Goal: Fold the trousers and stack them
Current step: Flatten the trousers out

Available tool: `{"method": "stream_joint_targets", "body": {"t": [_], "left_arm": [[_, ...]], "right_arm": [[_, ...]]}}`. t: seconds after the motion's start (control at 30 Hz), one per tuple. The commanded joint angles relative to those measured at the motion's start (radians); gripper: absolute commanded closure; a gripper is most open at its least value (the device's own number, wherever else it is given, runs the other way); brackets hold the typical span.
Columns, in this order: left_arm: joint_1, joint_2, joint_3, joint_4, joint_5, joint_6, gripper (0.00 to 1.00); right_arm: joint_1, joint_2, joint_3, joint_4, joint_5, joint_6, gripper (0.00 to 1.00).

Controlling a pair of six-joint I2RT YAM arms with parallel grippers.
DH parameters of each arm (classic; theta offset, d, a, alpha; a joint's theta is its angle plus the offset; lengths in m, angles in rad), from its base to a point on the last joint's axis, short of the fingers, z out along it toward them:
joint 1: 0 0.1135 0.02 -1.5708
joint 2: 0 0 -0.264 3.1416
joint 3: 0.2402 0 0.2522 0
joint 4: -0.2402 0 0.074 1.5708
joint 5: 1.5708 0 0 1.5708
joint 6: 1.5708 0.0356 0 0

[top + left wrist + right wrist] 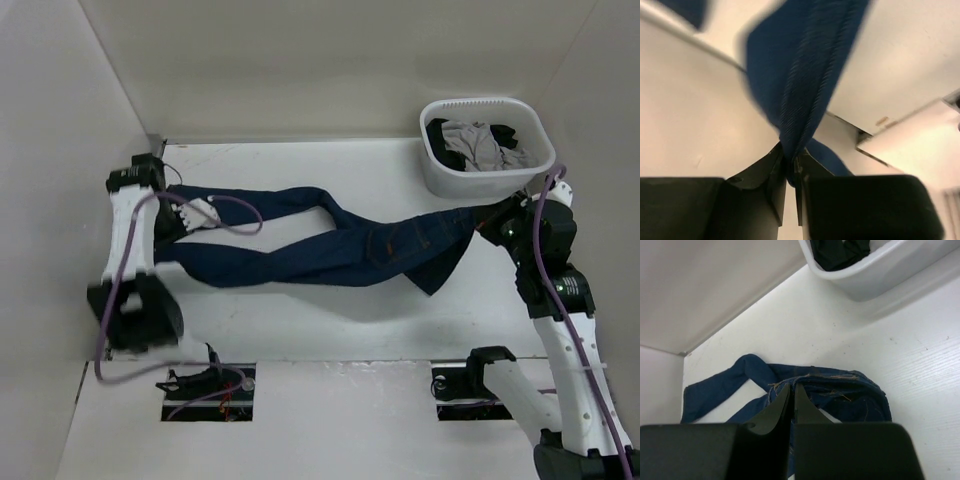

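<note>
The dark navy jeans [330, 248] lie stretched across the table, legs to the left, waist to the right. My left gripper [172, 222] is shut on a leg end; in the left wrist view the blue cloth [800, 85] rises from between the fingers of my left gripper [790, 161]. My right gripper [490, 222] is shut on the waist edge; in the right wrist view my right gripper [791, 388] pinches the denim [840, 395] with brownish stitching. The two legs cross near the middle.
A white basket [534, 130] with grey and dark clothes stands at the back right, just behind my right gripper; it also shows in the right wrist view [880, 270]. White walls close in the left, back and right. Two cut-outs lie at the near edge.
</note>
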Motion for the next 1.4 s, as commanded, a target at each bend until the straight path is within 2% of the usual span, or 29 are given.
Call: {"method": "stream_joint_targets", "body": {"t": [0.0,0.07,0.13,0.2,0.23,0.3,0.43,0.53,0.6,0.7,0.8,0.93,1.03,1.2,1.3,1.37], "left_arm": [[0.039,0.391,0.231,-0.440,0.102,-0.022,0.89],[0.040,0.595,0.502,-0.450,0.270,-0.149,0.84],[0.045,0.774,0.787,-0.447,0.439,-0.297,0.71],[0.054,0.880,0.962,-0.412,0.550,-0.453,0.64],[0.059,0.893,0.981,-0.366,0.557,-0.539,0.63],[0.082,0.839,0.900,-0.219,0.549,-0.662,0.62],[0.172,0.576,0.560,0.166,0.407,-0.785,0.51],[0.221,0.390,0.301,0.378,0.230,-0.742,0.43],[0.244,0.316,0.161,0.446,0.166,-0.680,0.40],[0.266,0.302,0.021,0.500,0.130,-0.638,0.39],[0.277,0.372,-0.019,0.550,0.147,-0.699,0.41],[0.287,0.489,0.056,0.636,0.245,-0.868,0.44],[0.287,0.547,0.128,0.693,0.254,-0.981,0.45],[0.287,0.514,0.121,0.727,0.267,-1.070,0.45],[0.294,0.480,0.087,0.683,0.267,-1.092,0.42],[0.301,0.477,0.075,0.658,0.271,-1.101,0.42]], "right_arm": [[-0.007,0.005,-0.028,0.038,0.016,-0.034,0.99],[0.018,0.023,-0.042,0.061,0.020,-0.029,0.99],[0.045,0.039,-0.056,0.083,0.025,-0.023,0.99],[0.070,0.048,-0.067,0.098,0.033,-0.015,0.99],[0.087,0.051,-0.070,0.104,0.037,-0.014,0.98],[0.120,0.056,-0.076,0.109,0.050,-0.014,0.98],[0.164,0.062,-0.096,0.113,0.063,-0.017,0.97],[0.165,0.063,-0.121,0.117,0.060,-0.008,0.97],[0.168,0.063,-0.133,0.118,0.059,-0.001,0.97],[0.179,0.063,-0.151,0.118,0.063,0.008,0.97],[0.182,0.053,-0.168,0.117,0.063,0.005,0.97],[0.161,0.013,-0.202,0.100,0.083,-0.012,0.97],[0.012,-0.007,-0.152,-0.007,0.165,-0.070,0.99],[-0.238,0.008,-0.021,-0.113,0.096,-0.164,1.00],[-0.301,-0.012,-0.021,-0.114,0.064,-0.170,1.00],[-0.286,-0.020,-0.045,-0.095,0.039,-0.175,1.00]]}}
